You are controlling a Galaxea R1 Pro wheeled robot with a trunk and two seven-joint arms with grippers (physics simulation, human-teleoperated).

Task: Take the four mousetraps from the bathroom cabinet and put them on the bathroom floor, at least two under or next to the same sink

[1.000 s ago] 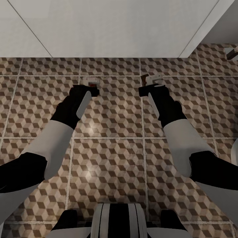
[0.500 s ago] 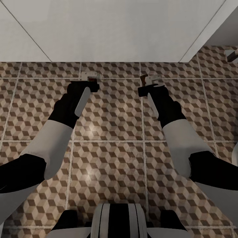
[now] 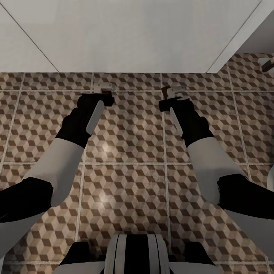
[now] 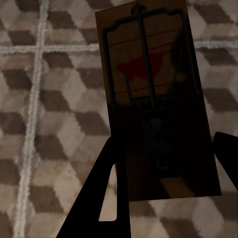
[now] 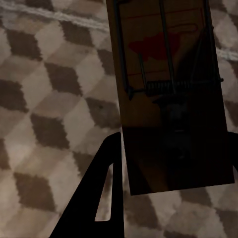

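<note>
Tan wooden mousetraps (image 4: pixel 153 104) (image 5: pixel 168 94), one clamped in each black claw (image 3: pixel 104 93) (image 3: pixel 171 95), hang above cube-patterned brown floor tiles (image 3: pixel 129 129).

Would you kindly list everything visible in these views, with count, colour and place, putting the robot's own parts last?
mousetraps: two, tan wood with dark wire and a red mark; one held in the left gripper, one in the right gripper, both above the floor.
bathroom floor: one, brown, beige and white cube-pattern tiles with pale grout, under both arms.
white unit: one, white, flat-fronted, at the far edge of the floor ahead of the grippers.
small object: one, pale and dark, on the floor at far right; too small to identify.
left gripper: black, shut on its mousetrap.
right gripper: black, shut on its mousetrap.
arms: two, white and black, reaching forward.
</note>
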